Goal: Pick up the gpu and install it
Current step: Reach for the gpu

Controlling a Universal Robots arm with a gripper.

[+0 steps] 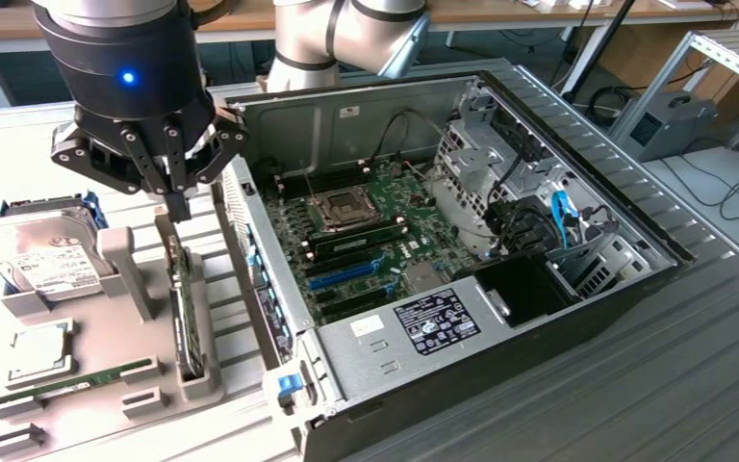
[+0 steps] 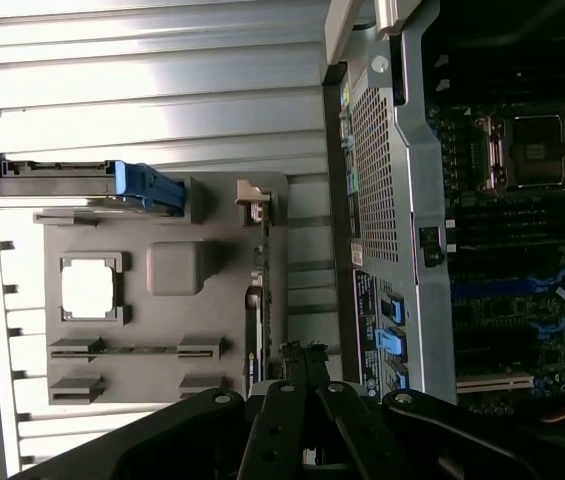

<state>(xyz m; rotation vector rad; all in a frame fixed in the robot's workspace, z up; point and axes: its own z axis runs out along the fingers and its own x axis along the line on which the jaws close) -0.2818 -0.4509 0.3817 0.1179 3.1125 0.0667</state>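
The gpu point(image 1: 186, 313) stands on edge in a slot of the grey holder plate point(image 1: 113, 337), a thin dark card with a metal end; in the wrist view the gpu point(image 2: 256, 300) is an edge-on strip. My gripper point(image 1: 180, 204) hangs just above the card's far end, fingers pressed together and shut with nothing between them. In the wrist view my gripper point(image 2: 302, 352) sits slightly to the case side of the card, apart from it. The open computer case point(image 1: 600, 289) lies beside the plate, with its motherboard point(image 1: 369, 226) and blue expansion slots point(image 1: 347, 274) exposed.
On the holder plate sit a silver hard drive point(image 1: 36, 255) in a blue caddy, a processor chip point(image 1: 42, 351) and a green memory stick point(image 1: 74, 385). The case's side wall point(image 1: 261, 279) rises close beside the card. Cables and a drive cage point(image 1: 537, 221) fill the case's far side.
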